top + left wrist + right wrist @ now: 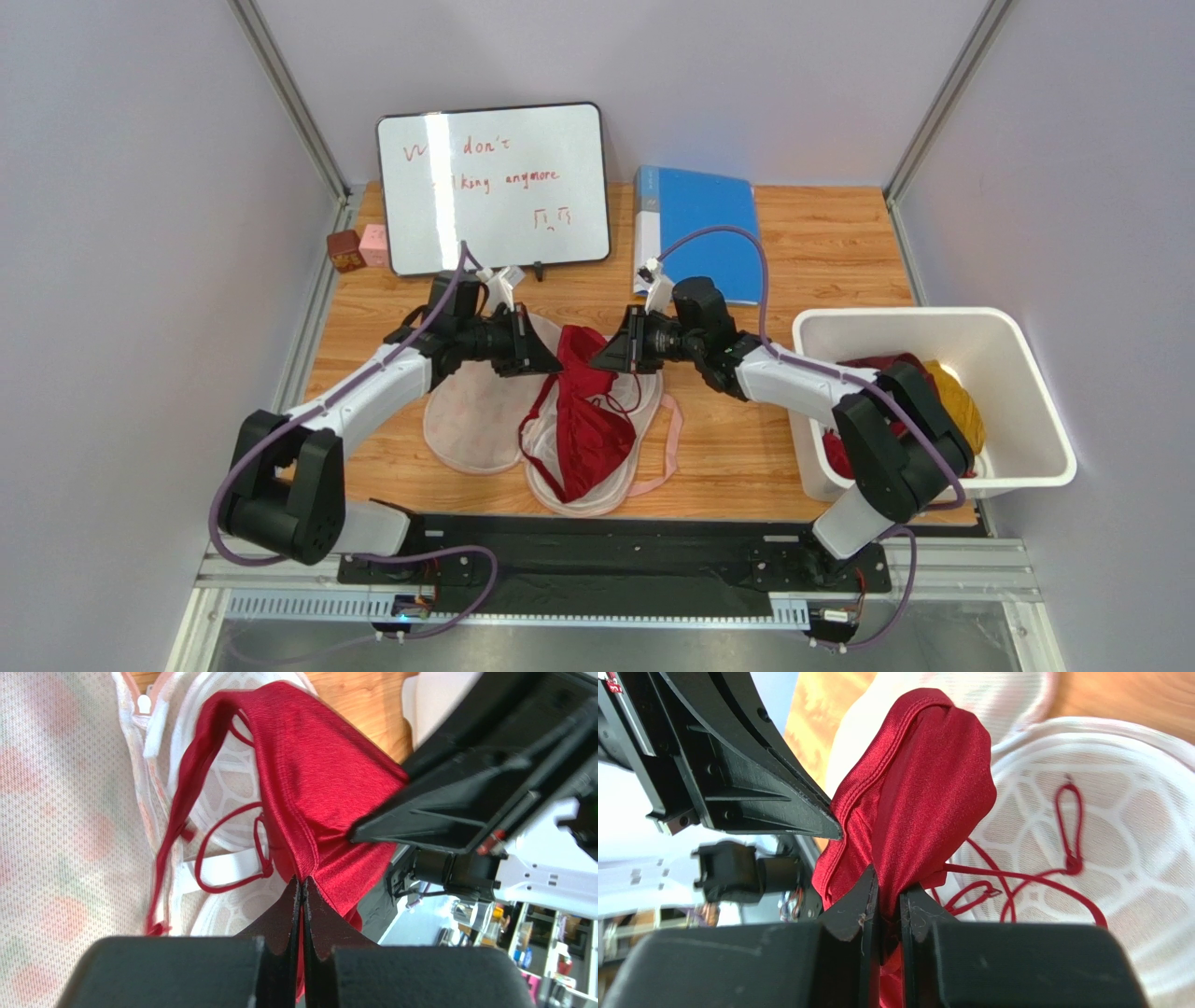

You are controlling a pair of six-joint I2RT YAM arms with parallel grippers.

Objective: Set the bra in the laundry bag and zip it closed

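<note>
One dark red bra (578, 420) lay over one white mesh pouch (470, 417); left gripper (303, 882) and right gripper (885, 882) each pinched the bra.

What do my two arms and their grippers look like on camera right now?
Both the left arm and right arm have white links between chunky black joints. A purple-grey cable loops outside each, base to wrist. The left gripper and right gripper are matte black, with flat wedge-shaped fingers tapering to points on blocky bodies; the right's finger edges look scuffed.
</note>
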